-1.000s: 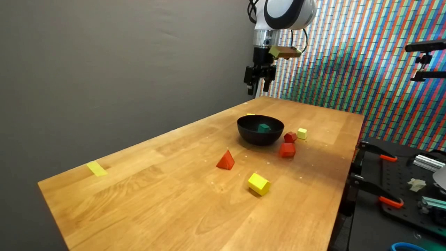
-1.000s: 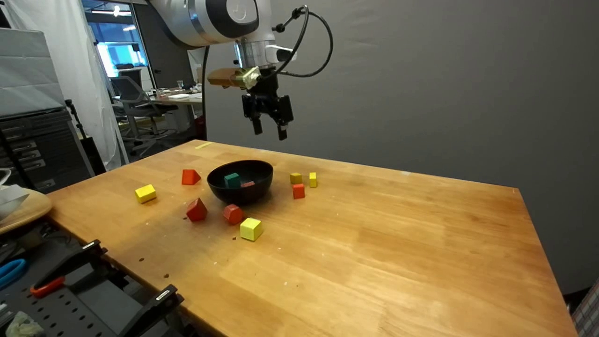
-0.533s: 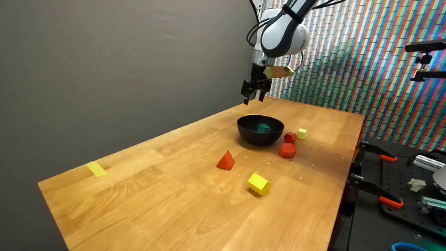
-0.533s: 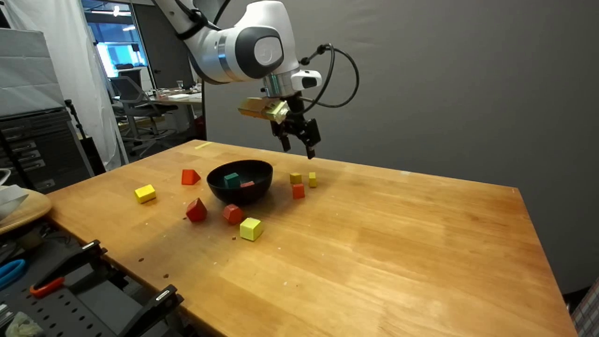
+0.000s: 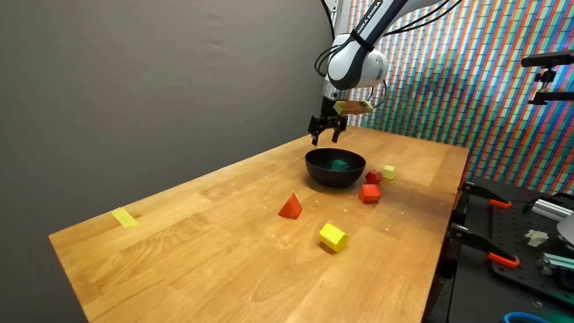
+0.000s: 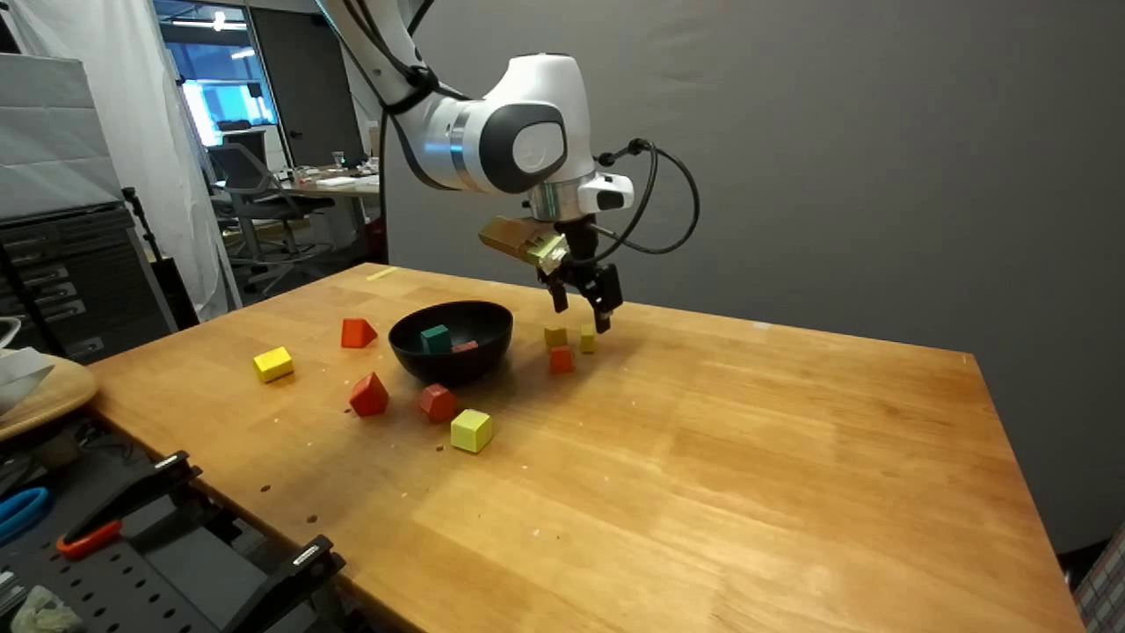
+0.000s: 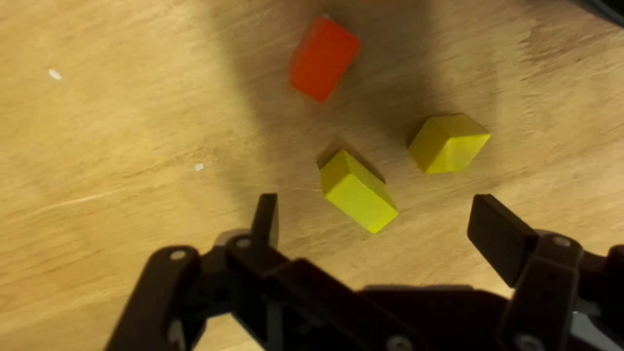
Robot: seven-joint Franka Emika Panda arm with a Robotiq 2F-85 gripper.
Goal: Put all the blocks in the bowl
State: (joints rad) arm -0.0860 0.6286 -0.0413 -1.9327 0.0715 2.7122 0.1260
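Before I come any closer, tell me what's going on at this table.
A robot arm has the job of putting all the blocks into the black bowl. Its jaws hang open above the table, gripping nothing, near a yellow block, with a second yellow block and an orange-red block close by. In the bowl lie a green block and a partly hidden reddish piece. Five other red and yellow blocks sit elsewhere on the table.
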